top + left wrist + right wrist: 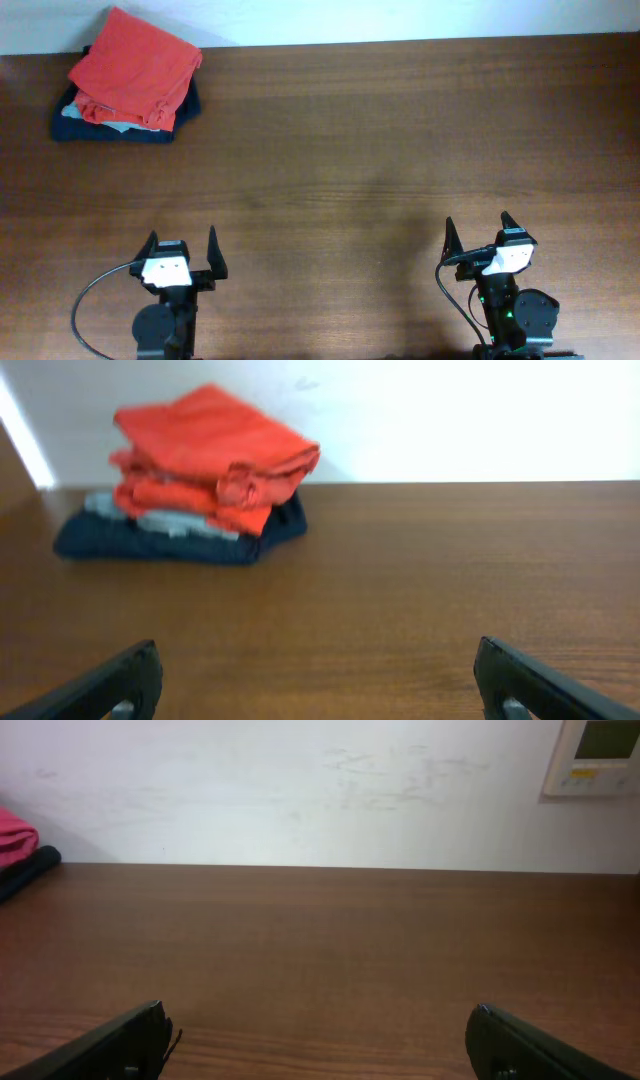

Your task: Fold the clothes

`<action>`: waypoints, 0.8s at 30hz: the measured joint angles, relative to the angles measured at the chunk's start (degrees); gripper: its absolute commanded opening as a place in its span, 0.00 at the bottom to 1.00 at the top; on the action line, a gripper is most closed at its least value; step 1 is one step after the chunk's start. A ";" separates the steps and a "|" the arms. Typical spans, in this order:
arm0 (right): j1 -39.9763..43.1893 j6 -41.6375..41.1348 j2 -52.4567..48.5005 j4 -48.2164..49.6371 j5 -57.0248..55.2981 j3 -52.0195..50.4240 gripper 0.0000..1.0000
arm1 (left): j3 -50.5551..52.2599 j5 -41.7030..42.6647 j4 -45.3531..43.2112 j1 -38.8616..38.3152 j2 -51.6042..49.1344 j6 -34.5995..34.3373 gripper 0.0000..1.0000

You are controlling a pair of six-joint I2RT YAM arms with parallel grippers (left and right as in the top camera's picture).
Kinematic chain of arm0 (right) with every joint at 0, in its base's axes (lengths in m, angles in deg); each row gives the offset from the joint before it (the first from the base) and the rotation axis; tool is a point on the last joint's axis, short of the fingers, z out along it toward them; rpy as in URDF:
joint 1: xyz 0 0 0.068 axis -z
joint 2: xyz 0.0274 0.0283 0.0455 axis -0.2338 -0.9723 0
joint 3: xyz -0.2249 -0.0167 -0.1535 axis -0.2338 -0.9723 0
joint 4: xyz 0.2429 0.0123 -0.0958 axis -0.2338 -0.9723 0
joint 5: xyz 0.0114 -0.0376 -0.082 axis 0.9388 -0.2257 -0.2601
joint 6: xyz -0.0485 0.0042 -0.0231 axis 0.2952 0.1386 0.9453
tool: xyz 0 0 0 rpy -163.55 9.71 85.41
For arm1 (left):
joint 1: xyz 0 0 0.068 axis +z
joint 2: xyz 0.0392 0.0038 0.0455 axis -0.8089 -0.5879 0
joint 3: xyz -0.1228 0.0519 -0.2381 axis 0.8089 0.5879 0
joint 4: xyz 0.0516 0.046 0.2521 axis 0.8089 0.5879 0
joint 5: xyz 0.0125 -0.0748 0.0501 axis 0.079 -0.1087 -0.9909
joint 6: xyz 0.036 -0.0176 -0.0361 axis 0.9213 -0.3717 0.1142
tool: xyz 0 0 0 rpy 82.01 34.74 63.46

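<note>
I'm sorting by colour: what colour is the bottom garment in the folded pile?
It is a dark navy folded garment, seen best in the left wrist view.

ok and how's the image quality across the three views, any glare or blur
Overhead: evenly lit and sharp, a faint pale sheen on the table mid-frame. Left wrist: the folded pile is soft, the wall behind it blown out white, its own fingertips blurred. Right wrist: crisper, wall scuffs readable, no glare.
</note>
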 measured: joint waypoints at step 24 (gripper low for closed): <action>0.00 0.00 0.00 0.00 0.00 0.00 0.99 | 0.00 0.11 0.02 -3.87 2.27 11.23 0.99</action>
